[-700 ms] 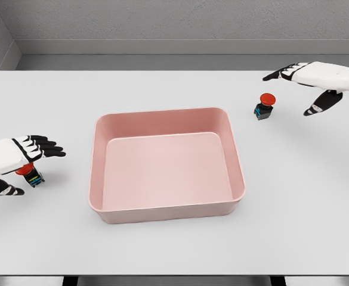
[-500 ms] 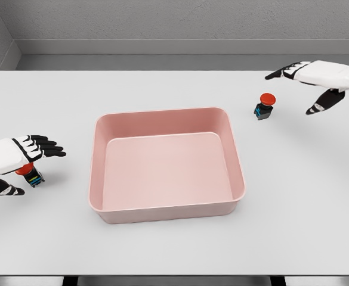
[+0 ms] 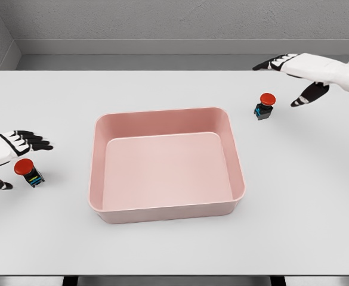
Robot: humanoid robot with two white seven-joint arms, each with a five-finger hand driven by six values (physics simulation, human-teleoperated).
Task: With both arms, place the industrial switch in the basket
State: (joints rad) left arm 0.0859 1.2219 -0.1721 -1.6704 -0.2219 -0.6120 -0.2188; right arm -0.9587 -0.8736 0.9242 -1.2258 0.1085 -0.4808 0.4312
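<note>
Switches with red caps sit either side of the pink basket [image 3: 165,164]: one [image 3: 30,172] by the left hand [image 3: 7,156], one [image 3: 264,106] near the right hand [image 3: 296,74]. Fingers spread, empty. Small, rigid, light; pinch the body below the cap.

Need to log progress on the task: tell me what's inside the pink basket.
Nothing: the pink basket shows only its bare floor, all visible. Both switches sit on the table, one right, one left.

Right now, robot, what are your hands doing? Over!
Left hand open beside left switch. Right hand open near right switch. Neither grasped. Pink basket holds nothing, path clear.
</note>
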